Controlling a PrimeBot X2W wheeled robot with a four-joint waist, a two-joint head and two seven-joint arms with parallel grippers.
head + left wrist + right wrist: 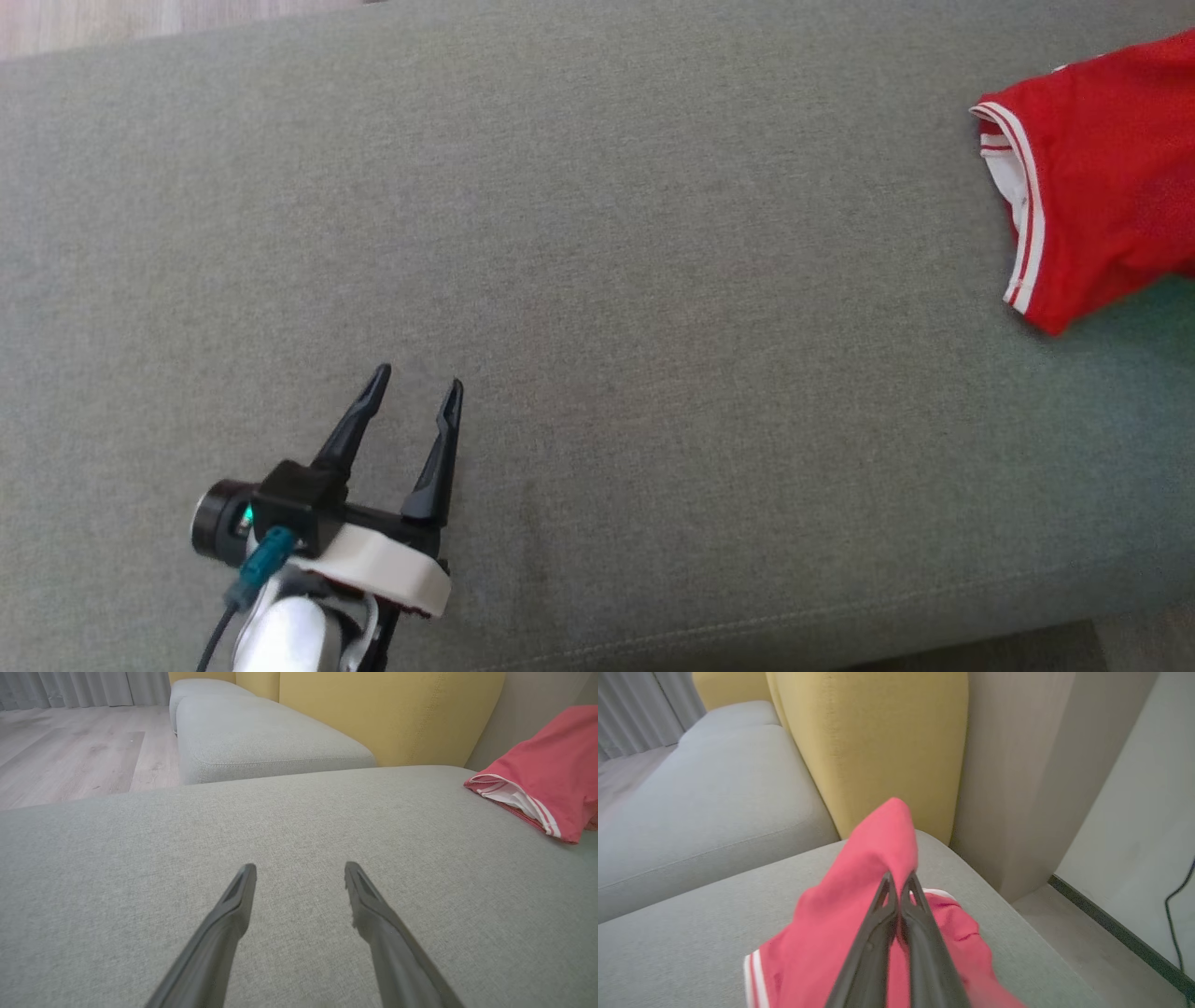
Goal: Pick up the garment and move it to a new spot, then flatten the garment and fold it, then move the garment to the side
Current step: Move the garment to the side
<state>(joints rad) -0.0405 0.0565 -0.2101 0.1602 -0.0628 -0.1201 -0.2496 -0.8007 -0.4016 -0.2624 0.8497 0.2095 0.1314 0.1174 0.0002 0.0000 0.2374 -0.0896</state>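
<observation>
On my head feed the red garment (1097,168) lies at the far right of the grey cushion (653,280), running off the frame edge. A white-striped sleeve opening faces the middle of the cushion. The left gripper (417,376) is at the lower left, well apart from the garment, with its fingers spread and nothing between them.

My left wrist feed agrees: the left gripper (300,865) hangs over bare cushion (299,812) with its jaws wide and released. The garment (546,774) is bunched at the right edge, its striped cuff toward me. Beyond it I see a yellow backrest (387,714), a second cushion (261,742), a wooden floor (70,760) and a curtain (70,688).

On the right wrist feed the right gripper (899,876) has its jaws clenched together with no gap, right in the garment (840,919). A fold of red cloth stands up in a peak at the tips, so I read it as pinched — though the exact bite point is hidden by the fingers. The rest of the cloth drapes down onto the cushion (691,933) near its far corner, just in front of the backrest (878,742). A dark cable (1176,900) runs down the wall at the right.
</observation>
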